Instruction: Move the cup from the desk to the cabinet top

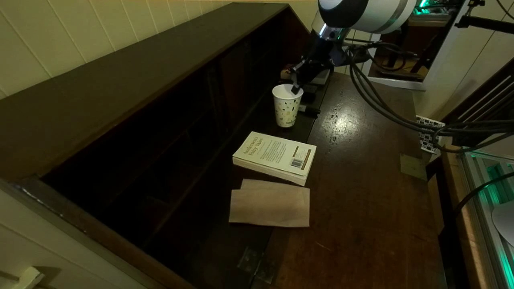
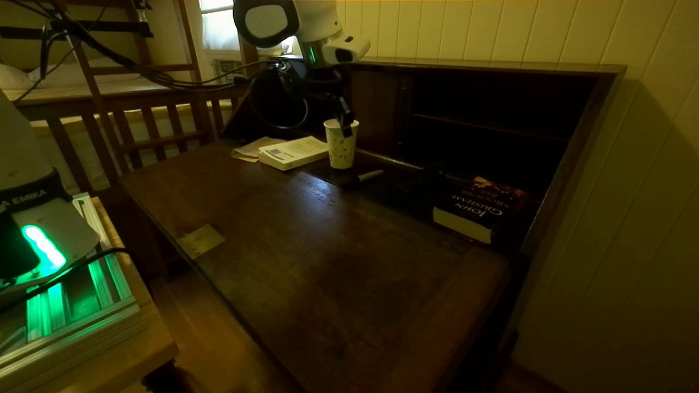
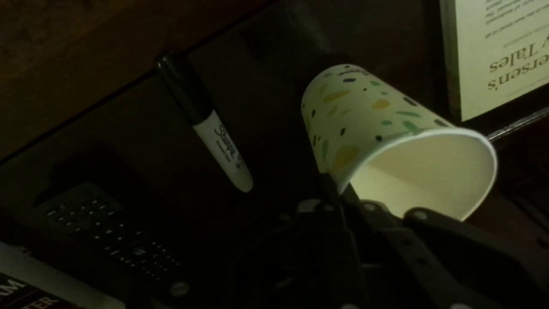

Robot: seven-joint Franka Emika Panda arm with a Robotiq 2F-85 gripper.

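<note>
The cup (image 1: pixel 286 110) is white with coloured specks and upright in both exterior views (image 2: pixel 341 150). It is at the back strip of the dark brown desk (image 1: pixel 353 208); I cannot tell whether its base touches. My gripper (image 1: pixel 296 89) comes down on the cup's rim. In the wrist view the gripper (image 3: pixel 342 191) is shut on the cup wall (image 3: pixel 364 116), one fingertip inside and one outside. The finger inside is partly hidden by the rim. The cabinet top (image 1: pixel 160 60) is a long flat dark ledge above the shelves, also seen in an exterior view (image 2: pixel 480 66).
A pale book (image 1: pixel 277 156) and brown paper (image 1: pixel 273 204) lie beside the cup. A marker (image 3: pixel 206 124) and a dark keypad device (image 3: pixel 107 227) lie on the other side. A dark book (image 2: pixel 480 207) lies farther along. Dark shelves (image 2: pixel 491 109) open behind. Cables (image 1: pixel 385 108) hang from the arm.
</note>
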